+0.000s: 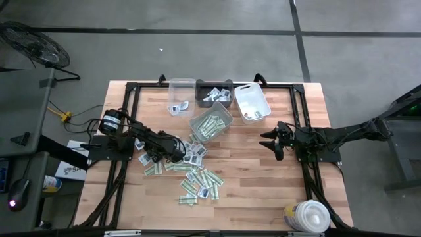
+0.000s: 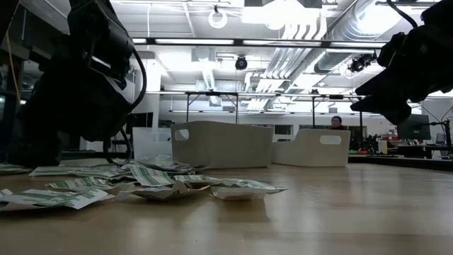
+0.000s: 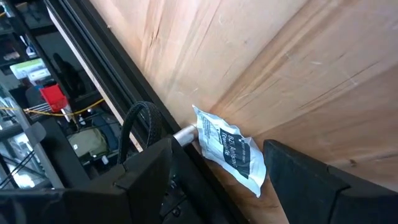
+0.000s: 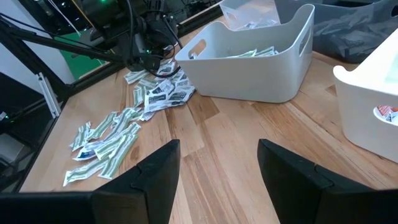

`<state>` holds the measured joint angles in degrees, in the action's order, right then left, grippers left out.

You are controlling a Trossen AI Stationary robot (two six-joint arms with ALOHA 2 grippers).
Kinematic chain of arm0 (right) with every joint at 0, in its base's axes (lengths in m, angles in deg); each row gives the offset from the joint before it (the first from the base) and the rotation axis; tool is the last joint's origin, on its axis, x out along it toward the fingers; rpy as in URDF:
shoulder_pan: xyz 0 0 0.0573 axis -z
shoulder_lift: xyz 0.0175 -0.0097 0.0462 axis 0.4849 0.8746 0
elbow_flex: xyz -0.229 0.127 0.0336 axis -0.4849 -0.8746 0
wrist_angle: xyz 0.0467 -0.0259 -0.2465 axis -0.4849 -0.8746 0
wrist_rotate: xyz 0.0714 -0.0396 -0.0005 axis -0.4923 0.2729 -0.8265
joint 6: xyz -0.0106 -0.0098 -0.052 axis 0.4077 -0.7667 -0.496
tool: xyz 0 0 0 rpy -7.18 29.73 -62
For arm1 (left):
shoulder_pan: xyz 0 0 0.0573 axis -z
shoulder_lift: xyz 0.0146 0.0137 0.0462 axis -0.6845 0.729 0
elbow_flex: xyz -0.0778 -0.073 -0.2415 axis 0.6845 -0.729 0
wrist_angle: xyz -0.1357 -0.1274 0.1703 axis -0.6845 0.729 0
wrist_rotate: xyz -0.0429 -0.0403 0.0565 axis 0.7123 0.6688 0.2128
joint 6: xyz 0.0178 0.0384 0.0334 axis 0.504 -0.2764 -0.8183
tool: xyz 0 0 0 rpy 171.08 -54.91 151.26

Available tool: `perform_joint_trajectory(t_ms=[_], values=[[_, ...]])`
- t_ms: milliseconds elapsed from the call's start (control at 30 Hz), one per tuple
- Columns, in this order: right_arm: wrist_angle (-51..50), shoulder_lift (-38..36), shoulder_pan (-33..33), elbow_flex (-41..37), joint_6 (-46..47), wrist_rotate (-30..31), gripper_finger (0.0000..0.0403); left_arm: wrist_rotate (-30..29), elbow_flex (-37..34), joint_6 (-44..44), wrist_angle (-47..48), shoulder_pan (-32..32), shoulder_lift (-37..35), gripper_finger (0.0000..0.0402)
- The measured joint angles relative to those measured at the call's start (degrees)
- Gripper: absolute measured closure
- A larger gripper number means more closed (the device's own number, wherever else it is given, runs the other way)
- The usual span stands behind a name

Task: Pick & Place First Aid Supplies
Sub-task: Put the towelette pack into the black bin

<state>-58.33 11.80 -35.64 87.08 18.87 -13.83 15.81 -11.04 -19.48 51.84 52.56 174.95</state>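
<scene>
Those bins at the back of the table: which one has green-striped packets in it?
The grey bin nearest the loose pile, turned at an angle; the others show none.

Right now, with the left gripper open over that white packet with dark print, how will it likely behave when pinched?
The white packet between the open left gripper fingers looks thin and crinkled, so probably floppy and very light. It lies flat on the wooden table, so the fingers may slide it rather than lift it. Its glossy wrap suggests it could slip.

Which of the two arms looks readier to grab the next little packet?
The left. Its open left gripper sits at the packets, one white packet between its fingers. The right gripper hangs open above bare table.
</scene>
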Motion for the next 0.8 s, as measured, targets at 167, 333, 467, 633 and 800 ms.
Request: perform_joint_trajectory(t_ms=[167, 333, 467, 633, 800], values=[[0.00, 0.00, 0.00, 0.01, 0.00, 0.00, 0.0195, 0.56, -0.10, -0.25, -0.52, -0.04, 0.02, 0.0148], [0.00, 0.00, 0.02, 0.01, 0.00, 0.00, 0.0195, 2.49, -0.24, -0.45, -0.99, -0.11, 0.02, 0.0195], [0.00, 0.00, 0.00, 0.01, 0.00, 0.00, 0.0195, 3.25, -0.26, -0.42, -1.15, -0.09, 0.01, 0.0245], [0.00, -0.02, 0.00, 0.01, -0.01, 0.00, 0.0195, 3.53, -0.26, -0.41, -1.18, -0.09, 0.02, 0.0297], [0.00, -0.02, 0.00, 0.01, 0.00, 0.00, 0.0195, 4.00, -0.26, -0.43, -1.28, -0.09, 0.02, 0.0342]])
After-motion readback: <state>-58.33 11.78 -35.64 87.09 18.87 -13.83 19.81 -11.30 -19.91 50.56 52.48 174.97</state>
